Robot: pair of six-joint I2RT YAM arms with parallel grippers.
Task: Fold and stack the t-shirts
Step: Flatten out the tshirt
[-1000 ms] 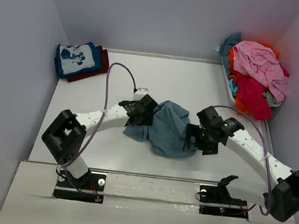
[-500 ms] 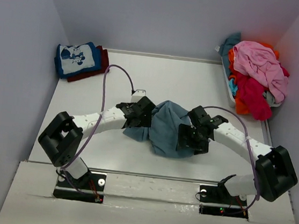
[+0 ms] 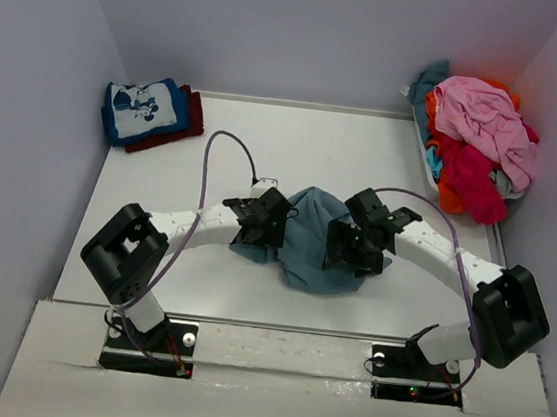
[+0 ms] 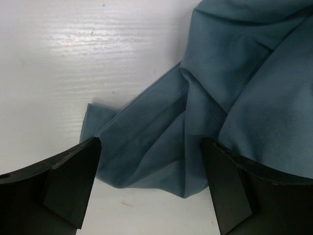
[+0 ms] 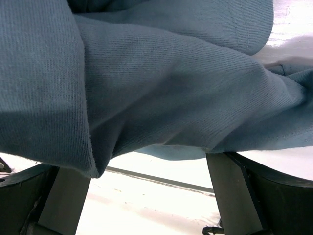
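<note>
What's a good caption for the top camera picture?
Left gripper and right gripper, both open, flank a crumpled slate-blue t-shirt.

Dark red tee mostly hidden under the printed blue tee. Slate-blue tee runs off frame in both wrist views. Lower shirts in the pile are buried.

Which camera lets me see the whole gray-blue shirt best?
The top external view: it shows the whole crumpled slate-blue t-shirt at once. The left wrist view catches only a creased edge with a stitched hem; the right wrist view only close-up folds.
</note>
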